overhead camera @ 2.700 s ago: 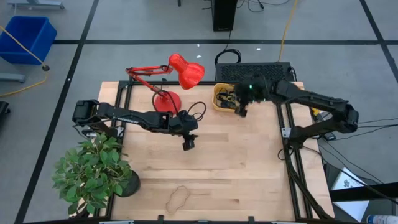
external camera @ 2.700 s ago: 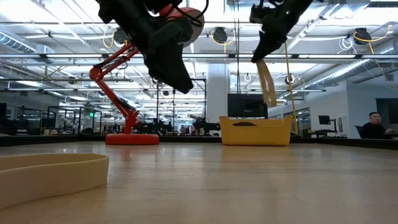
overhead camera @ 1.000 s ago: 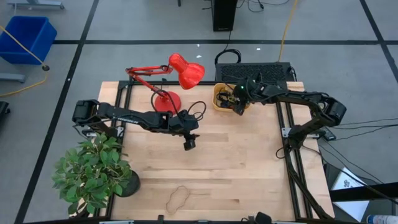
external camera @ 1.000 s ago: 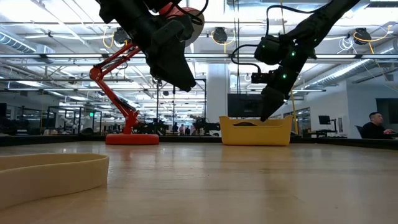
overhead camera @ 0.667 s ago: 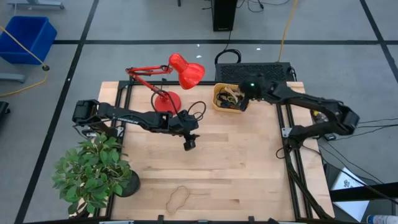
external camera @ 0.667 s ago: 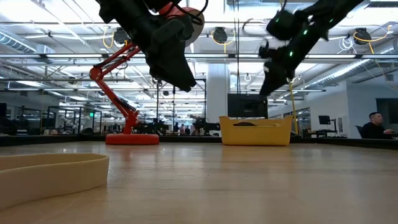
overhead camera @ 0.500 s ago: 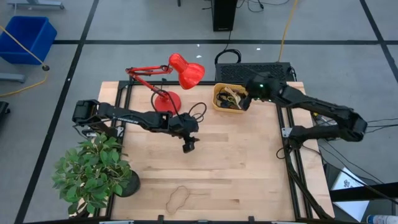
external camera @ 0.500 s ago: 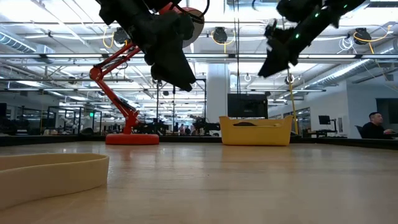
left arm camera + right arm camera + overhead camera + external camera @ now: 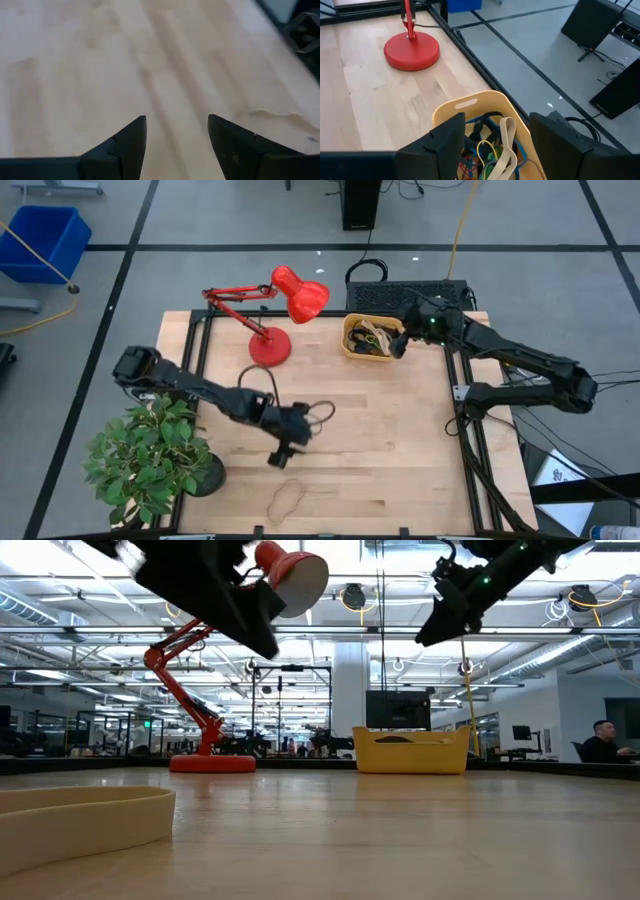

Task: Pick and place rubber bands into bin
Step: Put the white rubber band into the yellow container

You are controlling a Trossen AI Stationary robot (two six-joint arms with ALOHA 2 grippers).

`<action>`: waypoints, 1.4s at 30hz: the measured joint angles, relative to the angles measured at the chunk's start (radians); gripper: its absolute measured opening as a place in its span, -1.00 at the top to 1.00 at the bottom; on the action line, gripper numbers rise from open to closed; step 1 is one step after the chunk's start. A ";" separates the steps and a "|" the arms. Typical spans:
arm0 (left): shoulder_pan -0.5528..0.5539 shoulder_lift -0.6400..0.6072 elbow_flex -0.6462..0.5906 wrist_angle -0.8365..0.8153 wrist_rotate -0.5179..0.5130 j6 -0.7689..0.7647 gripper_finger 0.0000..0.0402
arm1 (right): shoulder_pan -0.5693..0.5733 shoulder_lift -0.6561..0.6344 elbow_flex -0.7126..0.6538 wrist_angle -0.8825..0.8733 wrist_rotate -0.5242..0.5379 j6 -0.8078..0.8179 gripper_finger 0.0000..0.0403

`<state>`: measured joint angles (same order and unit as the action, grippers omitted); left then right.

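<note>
One tan rubber band [image 9: 288, 498] lies flat on the wood near the table's near edge; the low view shows it close up [image 9: 80, 820]. My left gripper [image 9: 278, 458] hovers open just beyond it, nothing between its fingers [image 9: 176, 120]; the band [image 9: 275, 114] shows off to one side. The orange-yellow bin [image 9: 349, 330] stands at the far middle with several rubber bands [image 9: 492, 150] of mixed colours piled inside. My right gripper [image 9: 400, 345] hangs open and empty above the bin's right end, well above its rim [image 9: 428, 635].
A red desk lamp [image 9: 268, 345] stands left of the bin, its head [image 9: 300, 292] raised. A potted plant [image 9: 150, 455] fills the near left corner. A black cable loop [image 9: 318, 412] rides on the left arm. A person [image 9: 600, 740] sits in the room behind.
My left gripper has swung from the table's middle toward the near edge, nearing the tan rubber band. My right gripper has risen out of the bin and drawn slightly toward the right, empty.
</note>
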<state>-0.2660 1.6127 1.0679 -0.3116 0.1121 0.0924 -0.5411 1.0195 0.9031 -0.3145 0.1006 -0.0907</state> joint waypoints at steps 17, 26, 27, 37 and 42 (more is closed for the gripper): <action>-0.178 0.223 -0.001 0.077 0.023 -0.152 -0.07 | 0.000 0.043 0.000 0.019 0.003 -0.003 -0.06; -0.179 0.229 -0.001 0.029 0.019 -0.122 0.06 | 0.000 0.043 0.000 0.019 0.003 -0.003 -0.06; -0.179 0.229 -0.001 0.025 0.019 -0.122 0.11 | 0.000 0.043 0.000 0.019 0.003 -0.003 -0.06; -0.179 0.229 -0.001 0.032 0.021 -0.158 0.55 | 0.000 0.043 0.000 0.019 0.003 -0.003 -0.05; -0.179 0.229 -0.001 0.032 0.042 -0.155 0.57 | 0.000 0.043 0.000 0.019 0.003 -0.003 -0.04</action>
<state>-0.4446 1.8420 1.0672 -0.2794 0.1545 -0.0624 -0.5411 1.0626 0.9031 -0.2958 0.1032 -0.0940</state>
